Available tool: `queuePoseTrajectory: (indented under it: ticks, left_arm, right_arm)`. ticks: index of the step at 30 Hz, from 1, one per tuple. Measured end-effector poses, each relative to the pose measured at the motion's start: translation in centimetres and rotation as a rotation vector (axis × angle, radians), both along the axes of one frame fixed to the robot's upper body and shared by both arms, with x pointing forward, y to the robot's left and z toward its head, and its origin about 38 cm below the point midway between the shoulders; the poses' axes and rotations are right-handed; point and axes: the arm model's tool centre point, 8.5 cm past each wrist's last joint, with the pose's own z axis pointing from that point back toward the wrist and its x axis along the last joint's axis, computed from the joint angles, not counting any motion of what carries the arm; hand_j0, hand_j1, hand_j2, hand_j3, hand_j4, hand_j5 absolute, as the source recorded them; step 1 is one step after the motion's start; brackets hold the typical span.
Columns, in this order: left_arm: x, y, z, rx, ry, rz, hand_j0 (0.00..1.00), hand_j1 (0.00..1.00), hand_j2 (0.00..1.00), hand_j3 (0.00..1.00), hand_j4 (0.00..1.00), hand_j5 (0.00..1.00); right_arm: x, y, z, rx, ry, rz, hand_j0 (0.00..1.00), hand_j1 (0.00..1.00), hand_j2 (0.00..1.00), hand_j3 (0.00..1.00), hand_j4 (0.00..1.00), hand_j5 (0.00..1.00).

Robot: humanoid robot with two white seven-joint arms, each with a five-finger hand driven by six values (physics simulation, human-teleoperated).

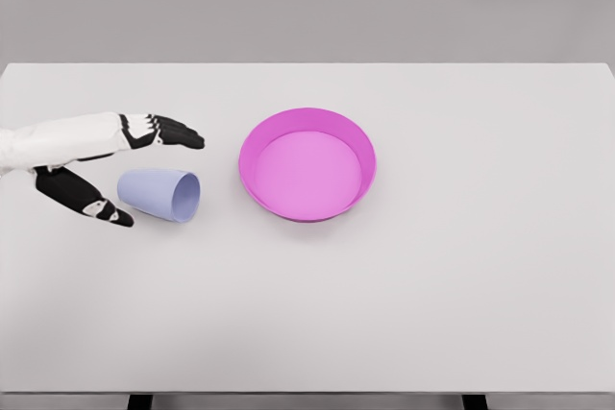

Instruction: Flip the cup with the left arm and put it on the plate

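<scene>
Lilac cup (159, 195) (toppled) between left robot hand (106, 170) fingers.

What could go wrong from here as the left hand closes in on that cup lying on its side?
1. The cup lies on its side with its mouth toward the plate; a glancing touch from the open left hand could roll it away.
2. Fingers sit above and the thumb below the cup's closed end, seemingly not yet touching; a grip that far back may slip during the flip.
3. The plate has a raised rim; a low carry could clip it.
</scene>
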Motion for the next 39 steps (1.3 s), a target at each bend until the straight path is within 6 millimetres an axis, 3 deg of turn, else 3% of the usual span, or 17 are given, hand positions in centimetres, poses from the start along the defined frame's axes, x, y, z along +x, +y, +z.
queuePoseTrajectory:
  ticks: [11,16,18,24,28,35,39]
  left_arm:
    - [0.5,-0.2,-1.6,0.013,0.087,0.064,1.0,1.0,1.0,1.0,1.0,1.0]
    - [0.7,-1.4,-2.5,-0.025,0.106,0.062,1.0,1.0,1.0,1.0,1.0,1.0]
    - [0.7,-1.1,-3.6,-0.064,0.13,0.125,1.0,1.0,1.0,1.0,1.0,1.0]
    - [1.8,1.5,-3.8,-0.055,0.247,0.348,1.0,1.0,1.0,1.0,1.0,1.0]
    - [1.9,2.0,-5.5,0.011,0.317,0.43,1.0,1.0,1.0,1.0,1.0,1.0]
    - [2.3,-0.1,-8.9,0.099,0.322,0.439,1.0,1.0,1.0,1.0,1.0,1.0]
    - [3.1,-0.5,-8.8,0.11,0.297,0.444,1.0,1.0,1.0,1.0,1.0,1.0]
  right_arm:
    - [-0.2,0.0,0.0,0.0,0.004,-0.007,1.0,1.0,1.0,1.0,1.0,1.0]
    - [-0.2,0.0,0.0,0.0,0.004,-0.007,1.0,1.0,1.0,1.0,1.0,1.0]
    - [-0.2,0.0,0.0,0.0,0.004,-0.007,1.0,1.0,1.0,1.0,1.0,1.0]
    - [-0.2,0.0,0.0,0.001,0.004,-0.007,1.0,1.0,1.0,1.0,1.0,1.0]
    - [-0.2,0.0,0.0,0.0,0.004,-0.007,1.0,1.0,1.0,1.0,1.0,1.0]
    - [-0.2,0.0,0.0,0.0,0.004,-0.007,1.0,1.0,1.0,1.0,1.0,1.0]
    - [-0.2,0.0,0.0,0.0,0.004,-0.007,1.0,1.0,1.0,1.0,1.0,1.0]
